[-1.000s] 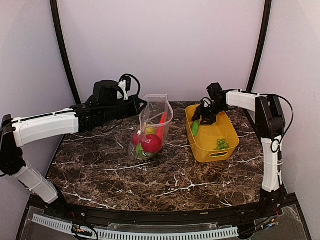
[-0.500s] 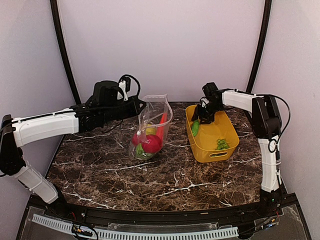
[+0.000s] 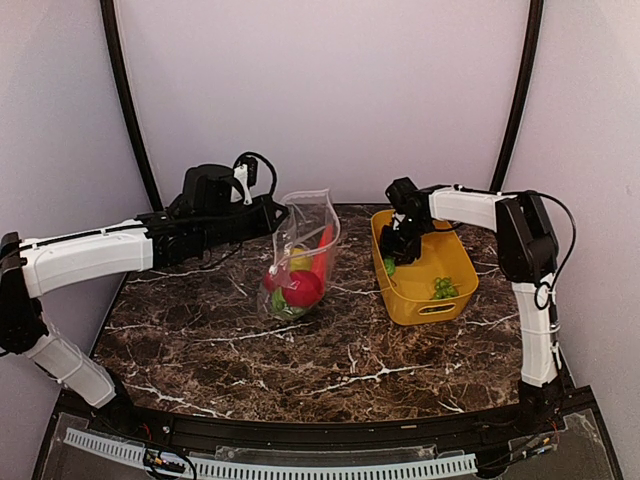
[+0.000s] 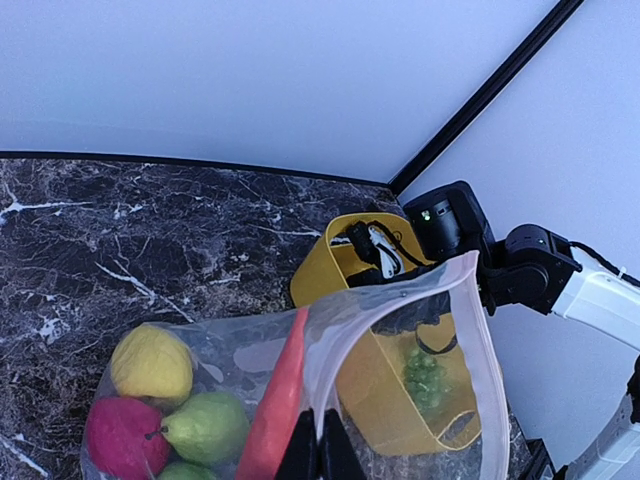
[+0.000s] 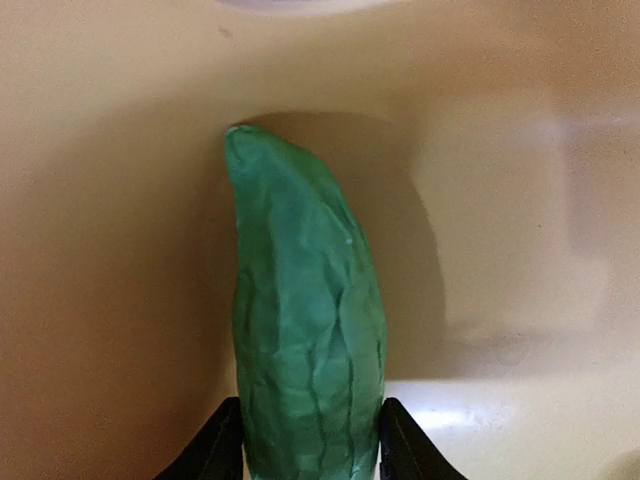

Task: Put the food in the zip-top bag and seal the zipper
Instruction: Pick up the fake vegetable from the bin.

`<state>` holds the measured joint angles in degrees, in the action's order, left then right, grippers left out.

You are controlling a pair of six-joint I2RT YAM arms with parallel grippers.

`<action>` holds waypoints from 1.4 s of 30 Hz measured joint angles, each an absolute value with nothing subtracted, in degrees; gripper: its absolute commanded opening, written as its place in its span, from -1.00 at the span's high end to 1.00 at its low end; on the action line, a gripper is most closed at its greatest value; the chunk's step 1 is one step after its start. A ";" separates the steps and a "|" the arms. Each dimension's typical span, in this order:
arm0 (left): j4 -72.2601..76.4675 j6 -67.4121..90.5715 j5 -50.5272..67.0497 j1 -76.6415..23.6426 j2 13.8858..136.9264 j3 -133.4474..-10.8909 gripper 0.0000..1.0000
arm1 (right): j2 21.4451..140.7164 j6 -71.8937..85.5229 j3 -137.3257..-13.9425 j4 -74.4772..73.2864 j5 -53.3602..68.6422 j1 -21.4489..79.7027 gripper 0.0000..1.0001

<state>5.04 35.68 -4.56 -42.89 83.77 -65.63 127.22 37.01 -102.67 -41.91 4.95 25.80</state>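
Cucumber (image 5: 305, 320), tip seemingly away from gripper (image 5: 310, 445)

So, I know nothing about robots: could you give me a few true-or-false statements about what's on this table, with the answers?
1. The cucumber is already in the zip-top bag. False: it lies in the yellow basket, with the right gripper straddling it.
2. The left gripper pinches the bag's mouth edge. True.
3. The grapes sit in the basket. True.
4. The bag is empty. False: it holds a red pepper and a yellow fruit, among others.
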 measured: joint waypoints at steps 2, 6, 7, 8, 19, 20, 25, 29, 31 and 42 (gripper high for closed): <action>4.95 35.68 -4.58 -42.89 83.77 -65.49 0.98 | 127.90 37.43 -102.67 -42.50 4.60 25.82 0.22; 4.38 35.66 -4.93 -42.89 83.64 -65.47 0.98 | 128.40 37.78 -103.48 -42.98 3.86 25.78 0.41; 4.34 35.66 -5.02 -42.89 83.57 -65.45 0.98 | 128.51 37.69 -103.74 -43.05 3.68 25.78 0.43; 4.27 35.66 -5.06 -42.89 83.55 -65.45 0.98 | 128.57 37.85 -103.92 -43.27 3.40 25.76 0.45; 4.14 35.35 -5.02 -42.89 83.46 -65.47 0.99 | 117.82 35.42 -96.36 -42.89 2.66 23.53 0.71; 4.14 35.31 -4.99 -42.89 83.46 -65.49 0.99 | 115.24 34.63 -95.44 -42.44 3.05 23.20 0.77; 4.14 35.14 -4.71 -42.89 83.50 -65.65 0.98 | 103.88 30.20 -93.08 -38.13 5.58 22.13 0.95; 4.12 35.16 -3.92 -42.89 84.07 -66.22 0.98 | 99.07 24.99 -92.60 -33.93 12.64 22.22 1.00; 4.23 35.18 -3.57 -42.89 84.64 -66.76 0.98 | 98.02 22.13 -92.55 -31.70 18.39 22.24 1.00; 4.05 36.07 -1.17 -42.89 86.37 -68.60 0.98 | 97.49 12.43 -95.42 -23.09 39.40 26.98 1.00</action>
